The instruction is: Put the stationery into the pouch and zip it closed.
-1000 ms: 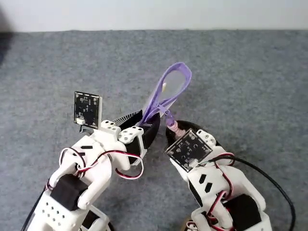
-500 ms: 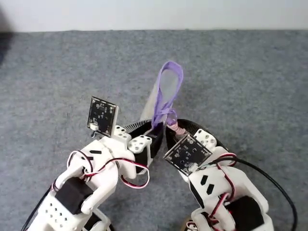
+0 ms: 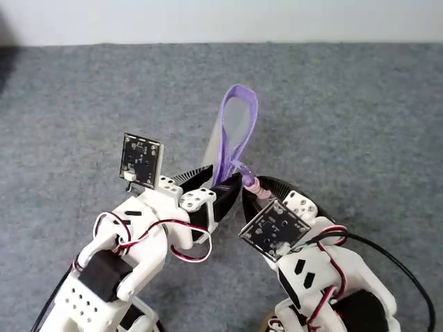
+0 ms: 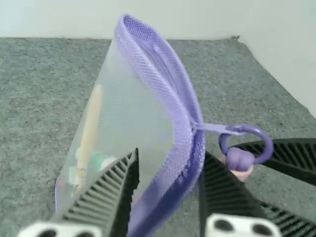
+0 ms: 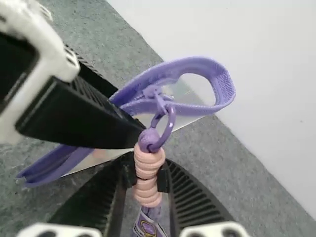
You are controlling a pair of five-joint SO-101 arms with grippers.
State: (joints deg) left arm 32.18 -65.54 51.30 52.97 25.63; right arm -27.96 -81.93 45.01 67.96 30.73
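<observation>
mostly done: stationery inside pouch, left hand part open around its edge, right hand pinching zip pull; twelve-o'clock mouth unzipped.

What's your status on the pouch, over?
Left gripper part open around pouch edge. Right gripper shut on pink zip charm. Stationery inside, zip mouth gaping. No obstruction seen.

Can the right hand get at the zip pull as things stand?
Likely yes: the right hand is shut on the pink charm hanging from the pull ring, while the left hand is part open around the pouch edge beside it.
</observation>
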